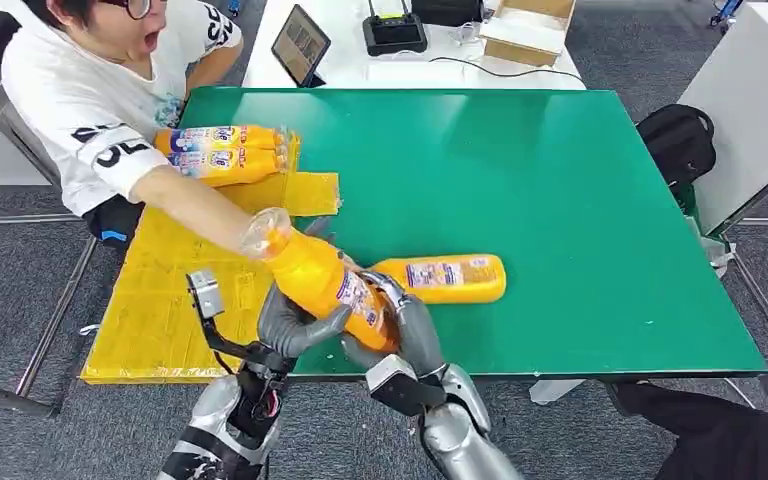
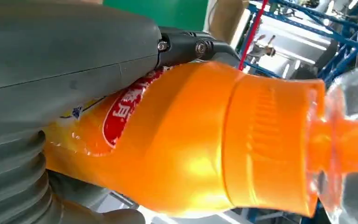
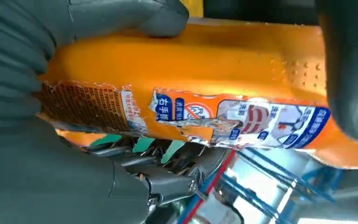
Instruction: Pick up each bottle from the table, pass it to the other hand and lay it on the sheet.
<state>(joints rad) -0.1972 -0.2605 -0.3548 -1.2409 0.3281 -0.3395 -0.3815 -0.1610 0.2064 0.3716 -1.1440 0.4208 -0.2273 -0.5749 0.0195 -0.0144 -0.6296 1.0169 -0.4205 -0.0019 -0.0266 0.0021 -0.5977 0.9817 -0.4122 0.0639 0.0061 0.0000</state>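
An orange bottle with a clear cap is held tilted above the front edge of the green table, cap toward the yellow sheet. My left hand grips its middle from the sheet side and my right hand wraps its base. Up close, my left hand lies over the bottle, and my right hand closes around the labelled body. A second orange bottle lies on the table just behind. Two more bottles lie on the sheet's far end.
A person in a white shirt sits at the far left, one arm reaching across the sheet behind the held bottle. A tablet, a dark device and a cardboard box stand on the white table behind. A black bag sits at the right.
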